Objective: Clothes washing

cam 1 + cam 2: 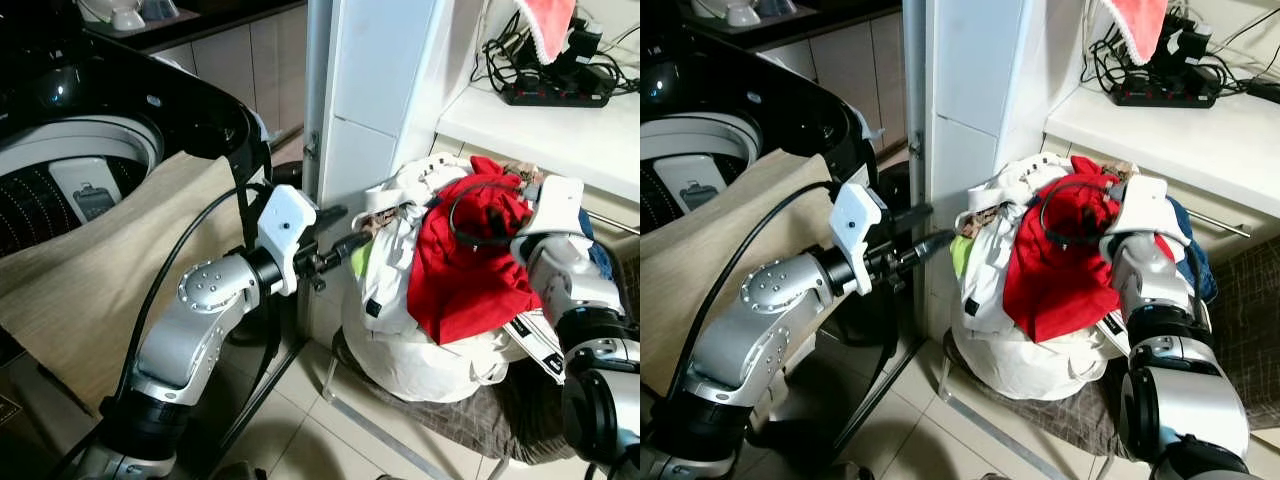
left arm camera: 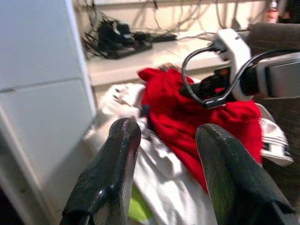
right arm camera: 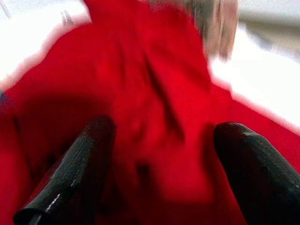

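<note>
Just ahead of the left claw (image 1: 352, 243), beside the white pillar (image 1: 375, 90), sits a heap of laundry (image 1: 440, 300): a white bundle with a red garment (image 1: 465, 265) draped over its top and front, and a slip of lime-green cloth (image 1: 361, 262) at the side nearest that claw. The left claw's two black fingers (image 2: 110, 173) stand spread with a clear gap between them, pointing at the heap and holding nothing; whether the tips touch the white cloth cannot be told. The right claw (image 3: 154, 154) comes in from the far side of the heap, its fingers (image 3: 77, 168) parted and pressed down into the red garment, red cloth bulging between them. The right wrist view is blurred, so how firmly the cloth is caught is unclear.

Behind the left arm stands the open washing machine (image 1: 90, 150), with a beige cloth (image 1: 110, 270) hanging down its front. Beyond the heap a white tabletop (image 1: 540, 125) carries a black power strip (image 1: 560, 92) in a tangle of cables, and a pink cloth (image 1: 550, 25) hangs above it, cut off by the frame. The heap rests on a dark fabric (image 1: 470, 415) over the tiled floor (image 1: 300, 430).
</note>
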Motion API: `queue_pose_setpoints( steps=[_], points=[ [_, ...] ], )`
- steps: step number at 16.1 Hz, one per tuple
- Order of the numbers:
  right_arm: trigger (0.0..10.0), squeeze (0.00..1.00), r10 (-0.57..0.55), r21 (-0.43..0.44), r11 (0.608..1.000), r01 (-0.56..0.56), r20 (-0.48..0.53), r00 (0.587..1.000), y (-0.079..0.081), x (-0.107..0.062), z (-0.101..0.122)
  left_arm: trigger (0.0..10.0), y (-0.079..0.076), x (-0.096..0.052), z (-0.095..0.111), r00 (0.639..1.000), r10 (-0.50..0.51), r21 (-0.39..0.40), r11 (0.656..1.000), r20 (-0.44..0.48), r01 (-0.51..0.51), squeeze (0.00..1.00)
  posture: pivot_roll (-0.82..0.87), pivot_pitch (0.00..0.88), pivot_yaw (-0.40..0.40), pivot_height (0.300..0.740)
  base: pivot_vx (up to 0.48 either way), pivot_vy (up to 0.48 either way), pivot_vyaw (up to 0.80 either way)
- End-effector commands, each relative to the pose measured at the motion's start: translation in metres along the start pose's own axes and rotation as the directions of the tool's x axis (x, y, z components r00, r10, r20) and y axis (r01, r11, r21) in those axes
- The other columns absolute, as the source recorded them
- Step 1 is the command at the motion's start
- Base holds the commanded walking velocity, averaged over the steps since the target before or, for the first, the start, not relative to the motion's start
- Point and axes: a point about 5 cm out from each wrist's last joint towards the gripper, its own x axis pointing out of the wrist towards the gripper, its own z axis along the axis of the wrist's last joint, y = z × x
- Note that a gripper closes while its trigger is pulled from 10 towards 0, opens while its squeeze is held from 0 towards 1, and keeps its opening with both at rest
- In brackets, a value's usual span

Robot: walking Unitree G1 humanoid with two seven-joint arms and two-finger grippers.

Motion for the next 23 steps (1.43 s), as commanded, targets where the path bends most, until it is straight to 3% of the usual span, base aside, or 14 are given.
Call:
queue_pose_setpoints(
  steps=[1, 3, 4, 5, 6, 23],
  points=[
    [10.0, 0.00, 0.001, -0.002, 1.000, -0.001, -0.055, 0.998, -0.001, 0.001, -0.003, 10.0, -0.007, 0.000, 0.004, 0.998, -0.055, 0.001, 0.998, 0.001, 0.055, 0.00, -0.09, 0.000, -0.020, 0.740, 0.000, 0.000, 0.00],
    [10.0, 0.00, 0.016, 0.001, 1.000, -0.016, -0.114, 0.993, 0.001, 0.001, -0.009, 10.0, -0.015, -0.002, 0.002, 0.992, -0.127, -0.016, 0.992, -0.012, 0.127, 0.00, -0.09, 0.000, -0.022, 0.740, 0.000, 0.000, 0.00],
    [4.3, 0.00, 0.016, 0.009, 1.000, -0.015, -0.128, 0.992, 0.002, 0.002, -0.010, 10.0, -0.019, -0.003, 0.002, 0.986, -0.165, -0.026, 0.986, -0.020, 0.165, 0.00, -0.09, 0.000, -0.022, 0.740, 0.000, 0.000, 0.00],
    [3.8, 0.00, 0.012, 0.010, 1.000, -0.011, -0.131, 0.991, 0.002, 0.002, -0.010, 10.0, -0.023, -0.005, 0.001, 0.981, -0.195, -0.039, 0.980, -0.022, 0.194, 0.00, -0.08, 0.000, -0.024, 0.740, 0.000, 0.000, 0.00],
    [0.0, 0.00, 0.007, 0.014, 1.000, -0.005, -0.130, 0.992, 0.002, 0.002, -0.009, 10.0, -0.025, -0.005, 0.000, 0.977, -0.212, -0.043, 0.977, -0.030, 0.210, 0.00, -0.08, 0.000, -0.024, 0.740, 0.000, 0.000, 0.00],
    [0.0, 0.00, 0.044, -0.015, 0.999, -0.045, -0.093, 0.995, 0.004, 0.002, -0.004, 10.0, -0.021, -0.004, -0.002, 0.979, -0.198, -0.028, 0.980, -0.054, 0.197, 0.00, -0.09, 0.000, -0.020, 0.740, 0.000, 0.000, 0.00]
  ],
)
